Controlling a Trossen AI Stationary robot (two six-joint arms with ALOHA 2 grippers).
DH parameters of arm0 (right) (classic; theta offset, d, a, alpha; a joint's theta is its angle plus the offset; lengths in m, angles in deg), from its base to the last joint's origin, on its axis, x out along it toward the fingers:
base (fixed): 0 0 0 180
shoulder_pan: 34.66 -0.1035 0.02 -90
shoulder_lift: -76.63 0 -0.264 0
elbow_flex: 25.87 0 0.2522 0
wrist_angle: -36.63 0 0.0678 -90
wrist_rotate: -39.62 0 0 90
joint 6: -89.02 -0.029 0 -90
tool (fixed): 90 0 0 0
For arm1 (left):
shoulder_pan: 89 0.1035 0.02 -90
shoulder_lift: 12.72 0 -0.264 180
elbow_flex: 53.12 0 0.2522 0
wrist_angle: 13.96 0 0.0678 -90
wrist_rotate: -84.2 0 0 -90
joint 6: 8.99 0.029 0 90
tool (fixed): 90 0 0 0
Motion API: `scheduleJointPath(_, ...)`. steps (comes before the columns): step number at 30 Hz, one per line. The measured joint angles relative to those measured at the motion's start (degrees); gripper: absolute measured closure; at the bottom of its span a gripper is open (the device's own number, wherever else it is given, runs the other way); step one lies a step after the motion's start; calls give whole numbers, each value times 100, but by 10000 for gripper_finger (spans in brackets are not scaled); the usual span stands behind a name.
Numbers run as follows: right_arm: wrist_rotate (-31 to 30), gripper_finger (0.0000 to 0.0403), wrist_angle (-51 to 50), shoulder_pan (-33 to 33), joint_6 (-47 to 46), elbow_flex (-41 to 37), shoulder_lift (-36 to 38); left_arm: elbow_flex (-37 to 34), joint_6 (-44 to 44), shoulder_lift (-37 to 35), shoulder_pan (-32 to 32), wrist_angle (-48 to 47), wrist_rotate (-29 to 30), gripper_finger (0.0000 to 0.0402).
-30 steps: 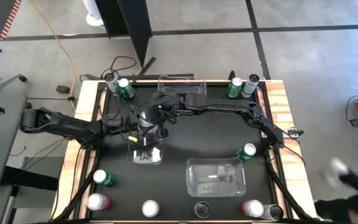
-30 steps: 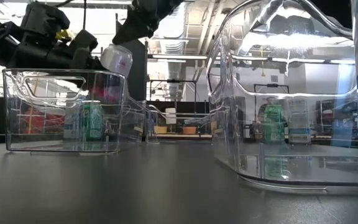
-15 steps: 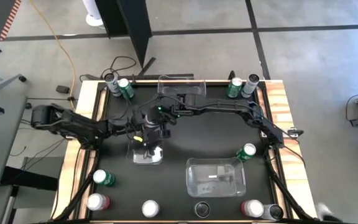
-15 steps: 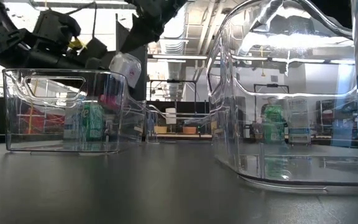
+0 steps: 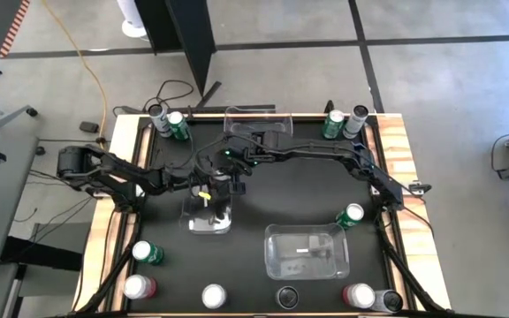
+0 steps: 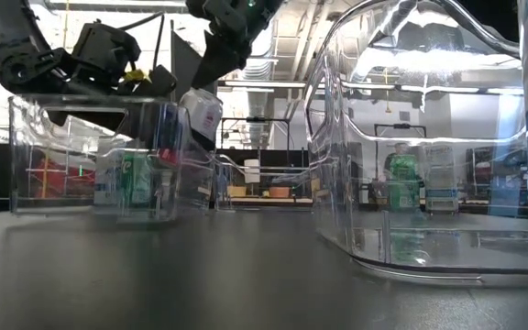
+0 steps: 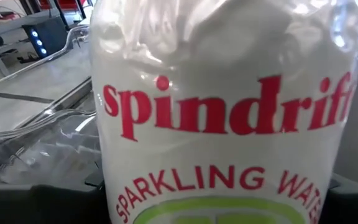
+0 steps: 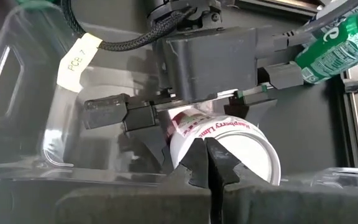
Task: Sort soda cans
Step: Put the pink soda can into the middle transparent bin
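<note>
Holding a white Spindrift can [image 7: 222, 112] between my left fingers, I have my left gripper [image 5: 212, 184] at the far rim of the small clear bin [image 5: 193, 223] on the left half of the table [image 5: 307, 190]. The wrist view is almost filled by that can: red lettering and a green shape lower down. From the low view the can [image 6: 202, 112] hangs tilted at the bin's upper edge, above the floor of the bin, not resting on anything I can see.

My right gripper [image 8: 209, 163] sits just beside the left one, its two fingers pressed flat together with nothing between them; past them I see the left gripper clamped on the can's sides and the can's pale end [image 8: 229, 146] close in front of my closed tips.

Around the table the other cans stand well apart from me. Two, one green [image 5: 178, 124], are at the far left corner, and two more, one green [image 5: 333, 124], at the far right corner. Another green can [image 5: 351, 215] stands near the right edge, beside the larger clear bin [image 5: 277, 256]. Along the near edge a green can [image 5: 148, 253], a red one [image 5: 138, 287], a white-topped one [image 5: 214, 296], a dark one [image 5: 287, 297] and a red one [image 5: 358, 295] are lined up.
</note>
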Motion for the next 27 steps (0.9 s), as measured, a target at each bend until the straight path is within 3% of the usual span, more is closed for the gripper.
scheduleJointPath(10, 17, 401, 43, 38, -60, -4, 2, 9, -142, 0, 0, 20, -20, 125)
scheduleJointPath(17, 74, 402, 48, 49, -109, -56, -313, 68, -414, -22, -19, 234, -78, 80)
scheduleJointPath(27, 265, 402, 193, 136, -210, -13, -487, 57, -198, -22, -17, -214, 69, 105)
